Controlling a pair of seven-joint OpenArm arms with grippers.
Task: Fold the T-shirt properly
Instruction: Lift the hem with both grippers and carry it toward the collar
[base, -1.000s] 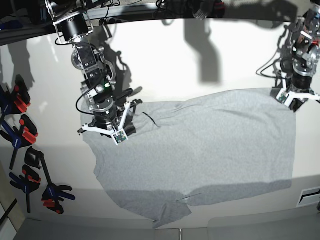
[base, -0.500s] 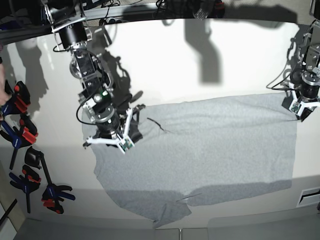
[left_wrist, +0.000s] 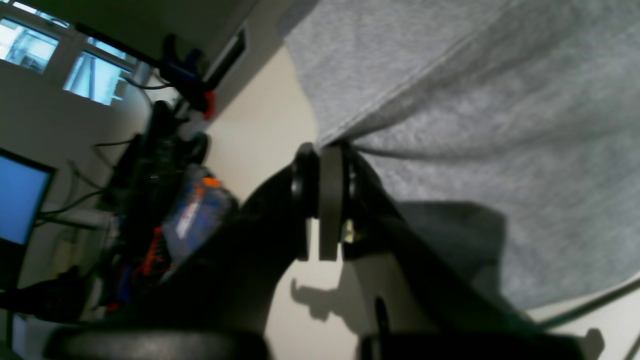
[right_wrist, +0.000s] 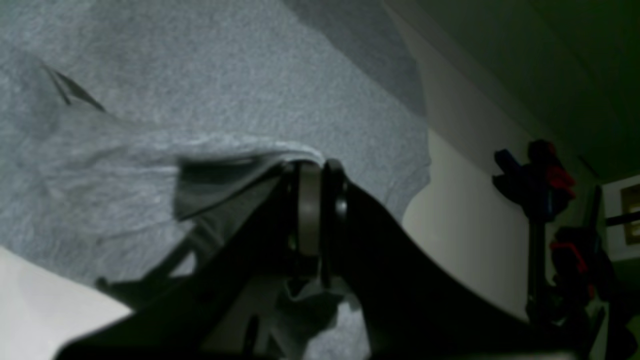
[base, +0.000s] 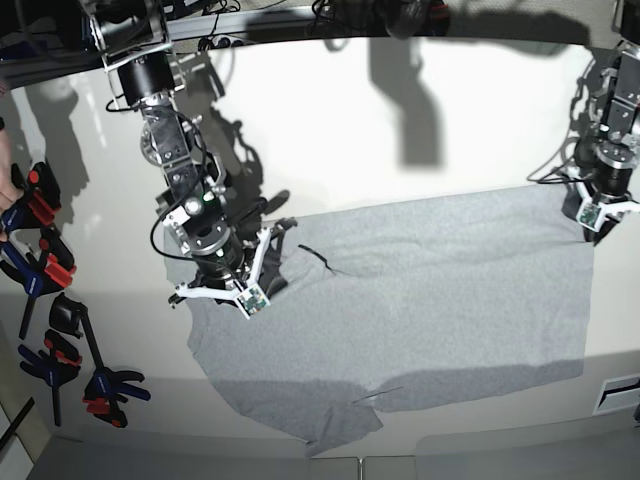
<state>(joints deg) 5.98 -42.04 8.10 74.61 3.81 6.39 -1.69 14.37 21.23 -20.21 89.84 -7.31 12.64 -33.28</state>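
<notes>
The T-shirt (base: 420, 300) lies spread plain side up on the white bench (base: 400, 130), one edge pinched at each end by a tool. The left tool (left_wrist: 325, 165) is clenched on the shirt's hem corner: the left wrist view shows the two pads pressed together with a stitched edge drawn taut out of them, which the base view cannot resolve, since there the tool (base: 597, 215) is only a small dark shape at the shirt's far corner. The right tool (right_wrist: 315, 172) is likewise clamped on a raised fold of grey cloth, the fabric draping off its pads; in the base view that tool (base: 232, 290) sits over the shirt's opposite end, beside a short dark mark near the shirt's upper edge. Only the base view shows the whole garment, its lower edge in shadow and one sleeve reaching toward the bench's near rim. Well away from the shirt, a row of clamps (base: 40, 270) with red and blue grips rests along the bench edge.

Against a second ago, both tools have shifted, the right one slightly higher over the cloth, the left one further out, and the shirt's upper edge now runs straighter between them.
</notes>
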